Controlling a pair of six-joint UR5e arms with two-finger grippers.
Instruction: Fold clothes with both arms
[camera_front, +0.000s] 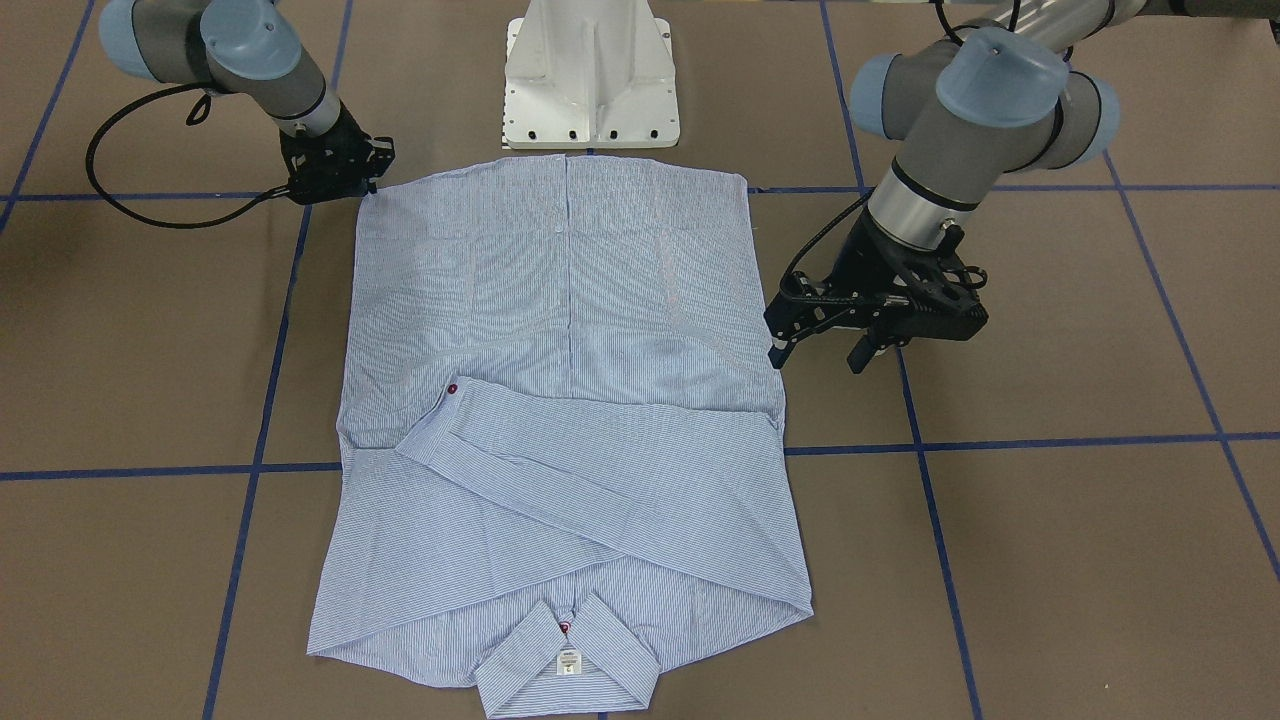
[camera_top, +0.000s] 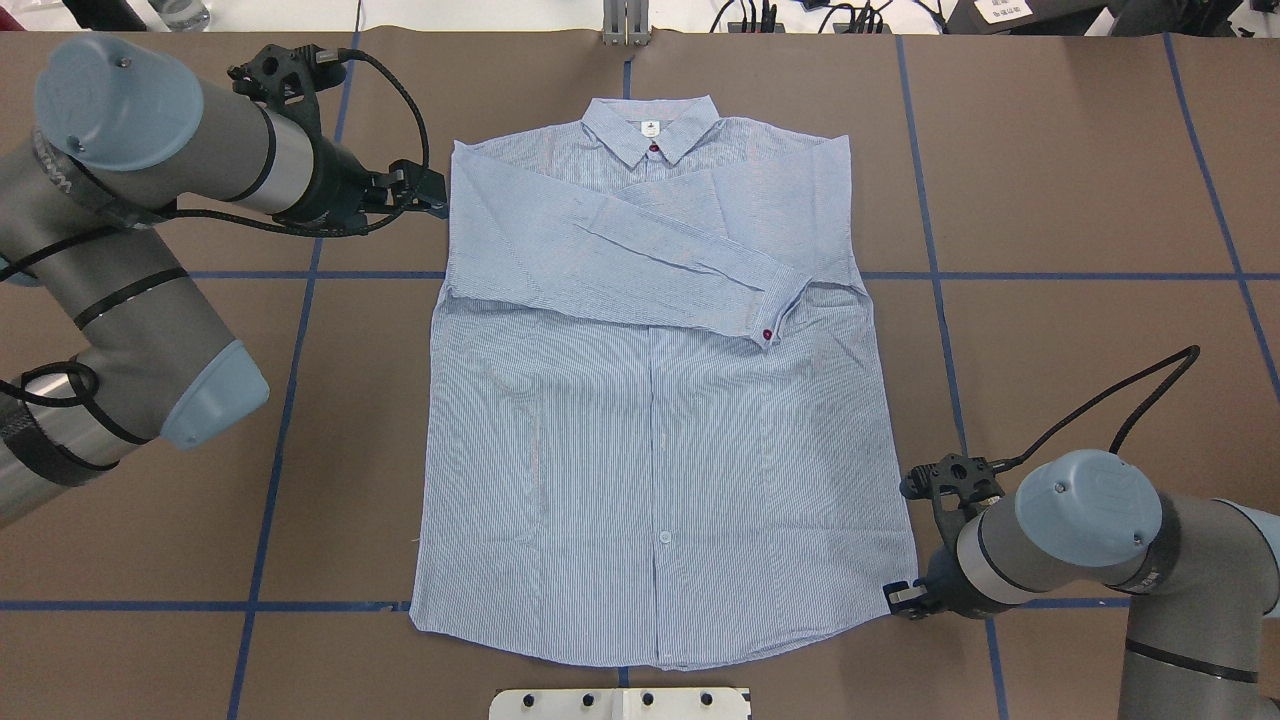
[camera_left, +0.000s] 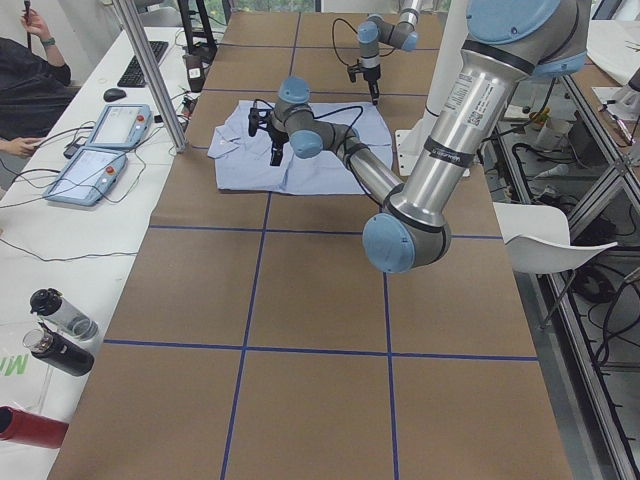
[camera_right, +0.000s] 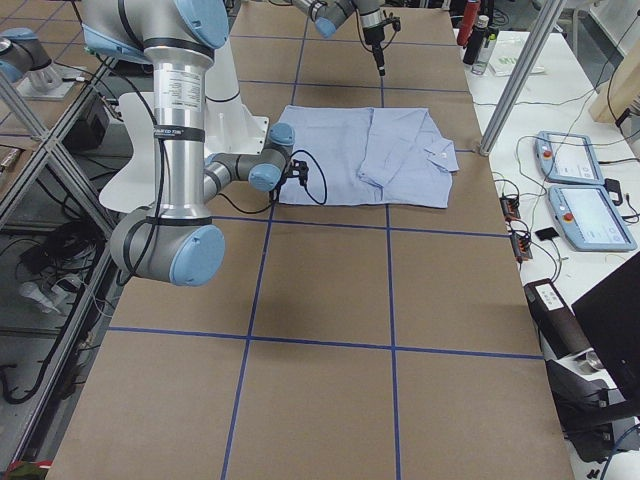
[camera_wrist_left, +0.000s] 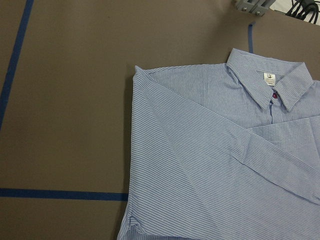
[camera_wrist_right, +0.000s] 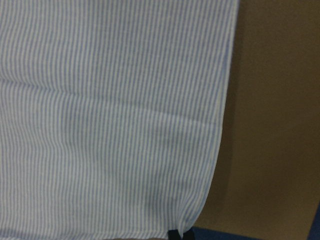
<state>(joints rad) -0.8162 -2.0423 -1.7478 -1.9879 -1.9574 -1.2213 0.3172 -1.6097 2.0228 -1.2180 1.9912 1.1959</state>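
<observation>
The light blue striped shirt (camera_top: 650, 420) lies flat on the brown table, front up, with its collar (camera_top: 650, 130) at the far side. Both sleeves are folded across the chest, and a red-buttoned cuff (camera_top: 770, 320) lies on top. My left gripper (camera_front: 818, 360) hangs open just off the shirt's side edge near the shoulder, touching nothing; it also shows in the overhead view (camera_top: 435, 197). My right gripper (camera_top: 900, 597) sits low at the near hem corner. In the right wrist view that hem corner (camera_wrist_right: 185, 222) puckers into a black fingertip (camera_wrist_right: 174, 235), so the gripper is shut on the cloth.
The white pedestal base (camera_front: 590, 80) stands just behind the hem. Blue tape lines (camera_front: 1000, 440) grid the brown table. A black cable (camera_front: 140, 160) loops off the right arm. A side bench holds tablets (camera_left: 95, 150) and bottles (camera_left: 60, 330), with a person seated there.
</observation>
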